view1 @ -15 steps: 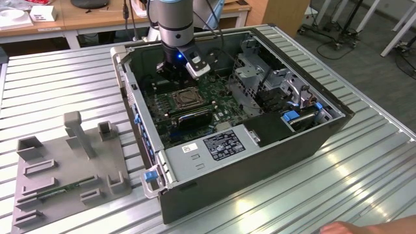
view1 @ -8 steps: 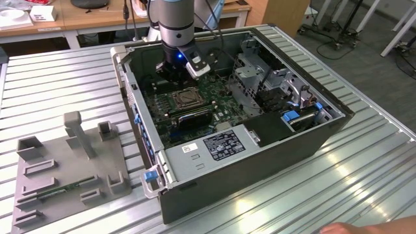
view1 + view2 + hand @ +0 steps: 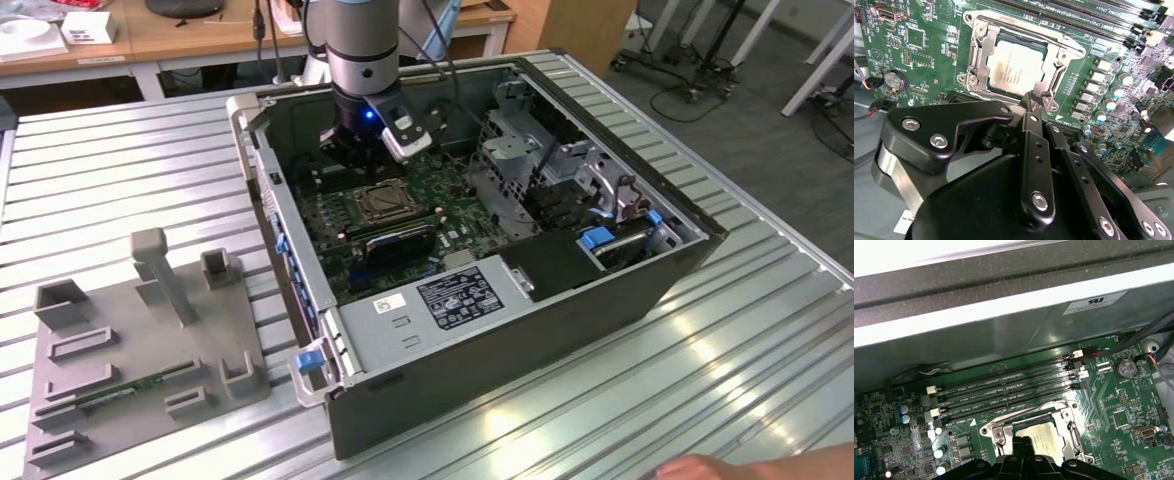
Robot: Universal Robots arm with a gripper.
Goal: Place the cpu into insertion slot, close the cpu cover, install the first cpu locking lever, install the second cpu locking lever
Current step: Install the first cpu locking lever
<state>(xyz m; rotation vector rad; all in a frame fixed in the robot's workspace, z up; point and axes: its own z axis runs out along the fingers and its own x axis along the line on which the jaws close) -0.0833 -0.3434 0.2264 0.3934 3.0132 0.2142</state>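
With cover [image 3: 1064,50] closed, dull silver cpu [image 3: 1015,65] seated flat.

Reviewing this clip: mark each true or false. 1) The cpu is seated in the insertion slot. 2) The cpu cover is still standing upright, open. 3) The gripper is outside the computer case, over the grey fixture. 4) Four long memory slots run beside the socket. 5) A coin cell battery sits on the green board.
1) True: the cpu lies in the insertion slot.
2) False: the cpu cover lies down flat around the chip.
3) False: the gripper is inside the computer case, at the socket's edge.
4) True: memory slots.
5) True: coin cell battery.
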